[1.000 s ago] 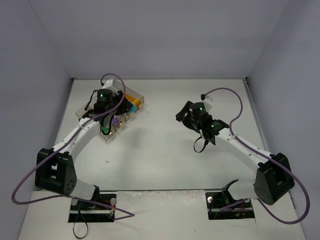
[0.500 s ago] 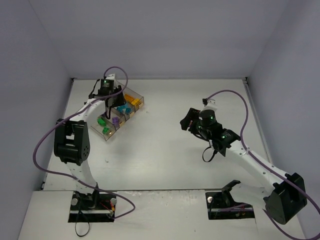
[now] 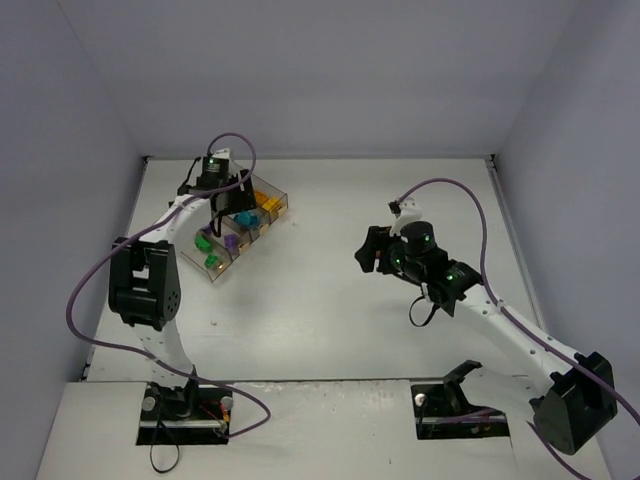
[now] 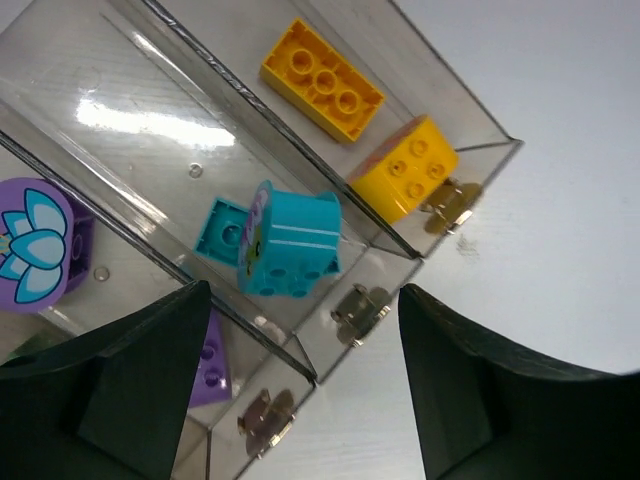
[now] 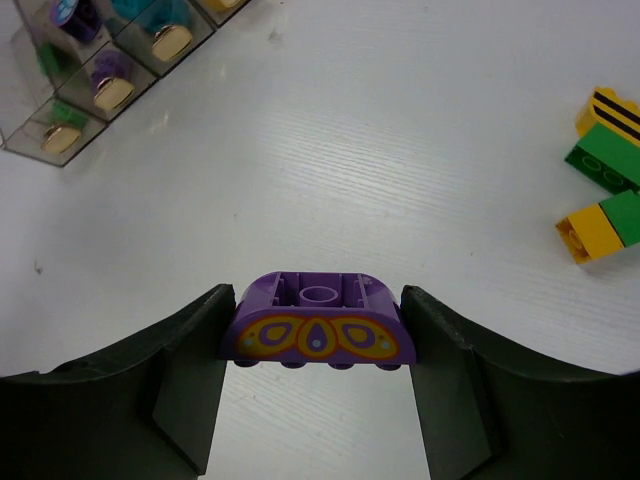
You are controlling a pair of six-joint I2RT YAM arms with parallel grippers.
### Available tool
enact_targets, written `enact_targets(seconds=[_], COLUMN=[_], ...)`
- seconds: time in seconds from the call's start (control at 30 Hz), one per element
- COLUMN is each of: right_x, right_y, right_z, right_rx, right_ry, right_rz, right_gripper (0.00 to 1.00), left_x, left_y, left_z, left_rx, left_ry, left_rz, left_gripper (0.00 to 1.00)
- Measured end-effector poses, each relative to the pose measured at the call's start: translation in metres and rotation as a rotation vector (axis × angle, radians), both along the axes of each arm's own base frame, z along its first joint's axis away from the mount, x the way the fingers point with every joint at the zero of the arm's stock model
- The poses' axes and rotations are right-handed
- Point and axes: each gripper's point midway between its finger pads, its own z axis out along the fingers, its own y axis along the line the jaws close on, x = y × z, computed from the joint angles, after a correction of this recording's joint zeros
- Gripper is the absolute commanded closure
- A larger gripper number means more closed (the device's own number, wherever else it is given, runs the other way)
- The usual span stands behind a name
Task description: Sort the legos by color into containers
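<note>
Four joined clear containers (image 3: 284, 206) stand at the far left of the table. My left gripper (image 3: 228, 200) hovers over them, open and holding nothing (image 4: 305, 300). Below it two cyan legos lie in one bin, two orange-yellow legos (image 4: 322, 80) lie in the bin beside it, and purple legos (image 4: 35, 240) sit in the bin on the other side. My right gripper (image 3: 372, 252) is shut on a rounded purple lego (image 5: 318, 335) with a yellow pattern, held above the bare table right of the containers (image 5: 90, 70).
Loose legos lie on the table at the right edge of the right wrist view: a yellow and black one (image 5: 610, 110), a green one (image 5: 603, 160) and a yellow and green one (image 5: 600, 225). Green legos (image 3: 207, 250) fill the nearest bin. Grey walls close in the table.
My left arm has come down lower over the bins and its jaws now stand open. My right arm has drifted slightly toward the near edge of the table, still carrying the purple lego.
</note>
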Motion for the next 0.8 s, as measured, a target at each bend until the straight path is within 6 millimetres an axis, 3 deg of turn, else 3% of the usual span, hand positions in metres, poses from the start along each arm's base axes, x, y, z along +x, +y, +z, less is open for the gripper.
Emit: enact_targets(seconds=[0.1,0.2,0.33,0.4,0.5,0.6,0.8], right_x=[-0.006,-0.009,-0.013,-0.016,-0.019,-0.020,-0.024], right_y=[0.006,0.012,0.018,0.021,0.029,0.037,0.053], right_z=[0.010,0.023,0.025,0.025,0.029,0.035,0.032], right_rx=[-0.023,-0.051,-0.110,-0.133,-0.149,-0.152,-0.158], right_ry=[-0.064,-0.146,-0.216,-0.240,-0.273,-0.298,-0.301], right_rz=[0.101,0.200,0.321,0.379,0.459,0.514,0.598], right_gripper=[1.00,0.99,0.96,0.95,0.93,0.92,0.92], left_x=[-0.009,-0.025,-0.063,-0.091,-0.139,-0.176,-0.205], left_y=[-0.009,-0.033,-0.088,-0.121,-0.170,-0.197,-0.211], left_z=[0.025,0.064,0.118,0.133,0.138,0.135,0.136], left_rx=[-0.052,-0.183,-0.375,-0.442,-0.518,-0.567,-0.617], left_ry=[-0.018,-0.054,-0.080,-0.052,0.039,0.136,0.220], left_rz=[-0.036,-0.109,-0.295,-0.419,-0.608,-0.725,-0.806], left_gripper=[0.27,0.25,0.21,0.21,0.21,0.21,0.21])
